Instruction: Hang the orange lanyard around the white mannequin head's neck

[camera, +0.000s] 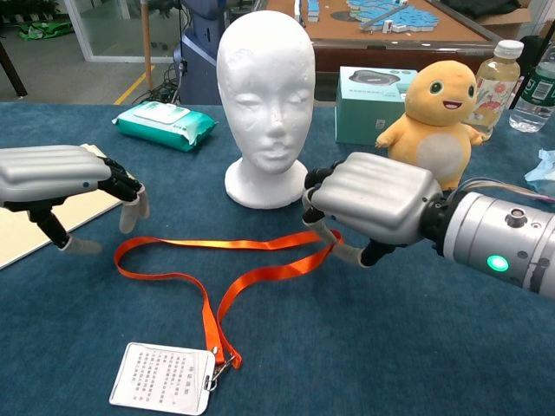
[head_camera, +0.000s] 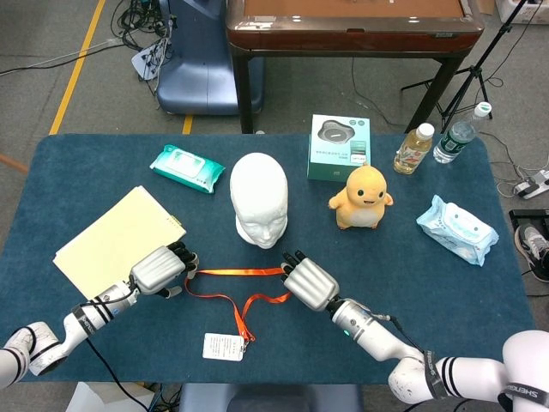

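The white mannequin head stands upright mid-table, facing me. In front of it the orange lanyard lies flat as a long loop, its white badge nearest me. My right hand is at the loop's right end, where the strap runs between its curled fingers and the thumb, pinched there. At the loop's left end my left hand hovers with its fingertips spread just above the strap, holding nothing.
A yellow folder lies at the left. A yellow plush toy, a green box and two bottles stand right of the head. Wipes packs lie at back left and at far right.
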Controlling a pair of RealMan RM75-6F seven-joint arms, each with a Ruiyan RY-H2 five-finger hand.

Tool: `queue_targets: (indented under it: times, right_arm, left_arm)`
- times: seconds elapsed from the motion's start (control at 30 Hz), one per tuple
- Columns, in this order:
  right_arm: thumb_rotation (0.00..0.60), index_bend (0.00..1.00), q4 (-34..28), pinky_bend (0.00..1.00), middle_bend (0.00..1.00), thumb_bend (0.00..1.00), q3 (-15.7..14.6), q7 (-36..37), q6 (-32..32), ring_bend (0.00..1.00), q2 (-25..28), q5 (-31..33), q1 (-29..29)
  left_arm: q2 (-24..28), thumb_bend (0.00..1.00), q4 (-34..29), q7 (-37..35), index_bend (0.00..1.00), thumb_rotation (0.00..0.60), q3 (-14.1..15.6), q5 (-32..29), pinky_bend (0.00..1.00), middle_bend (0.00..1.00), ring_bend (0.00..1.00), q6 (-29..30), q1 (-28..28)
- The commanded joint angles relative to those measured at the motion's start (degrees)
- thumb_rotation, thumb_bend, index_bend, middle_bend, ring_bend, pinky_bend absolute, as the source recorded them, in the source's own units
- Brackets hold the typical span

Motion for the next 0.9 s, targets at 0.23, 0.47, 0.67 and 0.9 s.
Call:
queue_targets:
  times: [0.23,0.47,0.67,0.9]
  right_arm:
    - [0.6,0.62,0.14,0.27,0.35,0.45,0.21,0.08,0.12,0.15,-0.12,0.43,0.22]
    - [0.6,0.62,0.24,0.26,0.35,0.45,0.26,-0.02,0.17,0.15,-0.08,0.82,0.36]
    - [0.6,0.62,0.41,0.26,0.35,0.45,0.17,-0.17,0.19,0.15,-0.15,1.31,0.37]
    - [0.6,0.62,0.59,0.26,0.35,0.45,0.08,-0.17,0.11,0.15,-0.33,1.71,0.48]
  left_arm:
    - [-2.17,0.24,3.05,-1.69,0.47,0.6,0.83,-0.97,0.16,0.29,0.28,1.26,0.16]
    - [-4.37,0.24,6.45,-2.89,0.47,0.6,1.16,-1.67,0.06,0.19,0.14,3.06,0.83]
    - [-5.74,0.24,8.56,-2.8,0.48,0.6,1.94,-1.57,0.02,0.11,0.05,3.62,1.03]
    - [-7.47,0.24,11.07,-3.64,0.5,0.6,2.66,-1.54,0.02,0.1,0.03,4.69,1.42]
